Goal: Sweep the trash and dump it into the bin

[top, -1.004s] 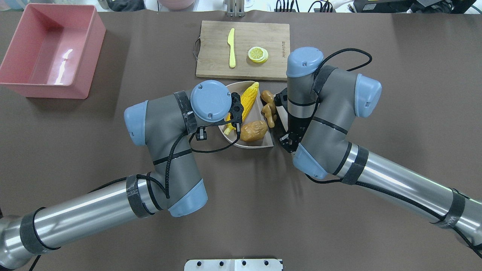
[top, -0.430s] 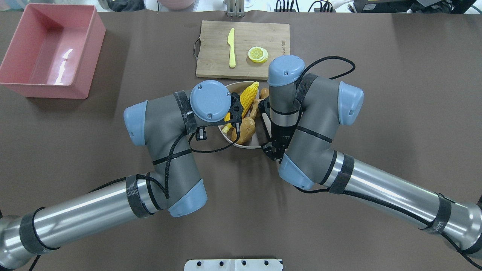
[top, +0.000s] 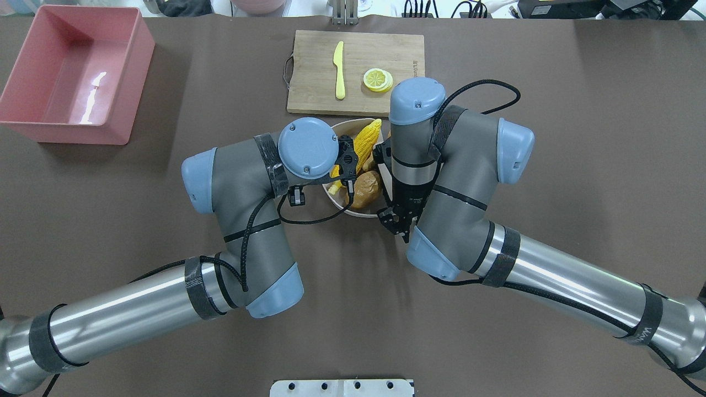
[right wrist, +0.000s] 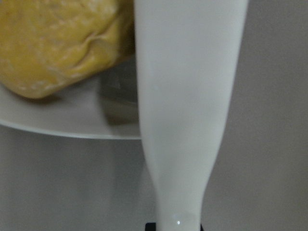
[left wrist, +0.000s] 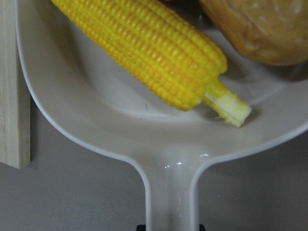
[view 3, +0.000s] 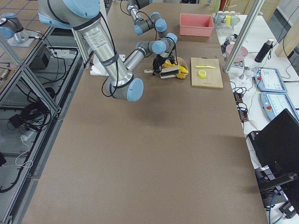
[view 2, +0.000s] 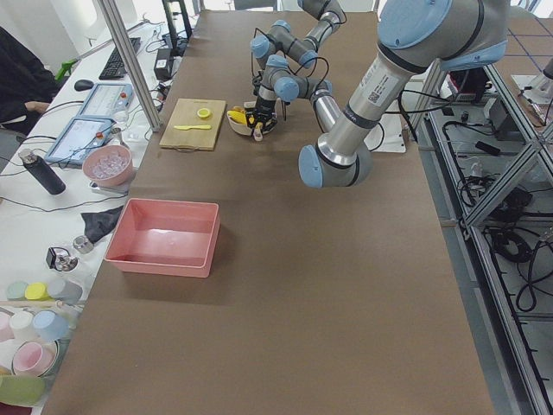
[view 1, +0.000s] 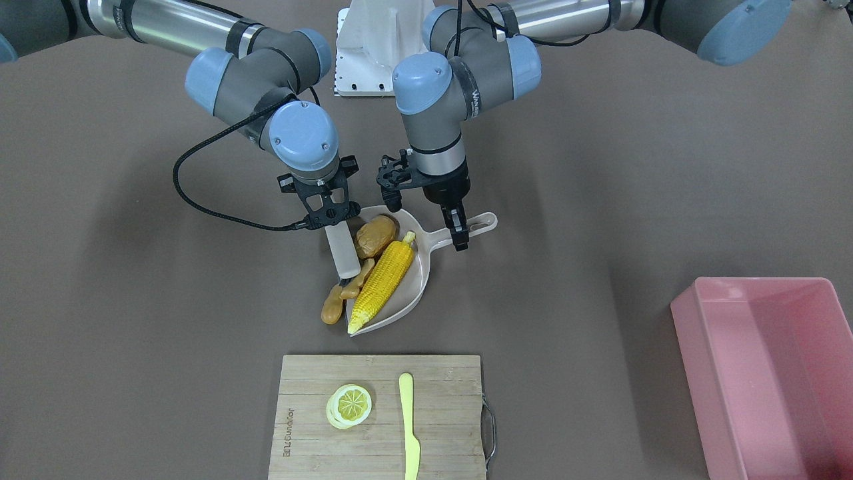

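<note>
Status: sweep stroke is nearly closed. Right gripper (view 1: 331,219) is clamped on the handle of the white brush (view 1: 342,257). Left gripper (view 1: 458,233) is clamped on the handle of the dustpan (view 1: 418,291), and the pan's handle end is held up off the table (view 1: 600,200)

Change over the last second: the right arm has come in toward the pan mouth from the robot's right, brush leading. The ginger (view 1: 332,308) was lying loose on the table just outside the mouth; now it's shoved up against the lip. Front view shows it straddling the lip. Its inner end is over the edge and touching the corn (view 1: 384,279), and its fat outer lobe is still on the table. The potato (view 1: 375,235) and the corn have barely shifted. In the last fraction of a second the arm is still moving, so the stroke is still going

Meaning: two of three pieces are in the pan, the ginger only half. My read is that the outer lobe needs one more short push before any lift, otherwise it likely drops off the open edge when the pan tips

The bin (view 1: 716,373) is at the far corner on the robot's left, well apart from the pan, with nothing in it yet. Dump not started
</note>
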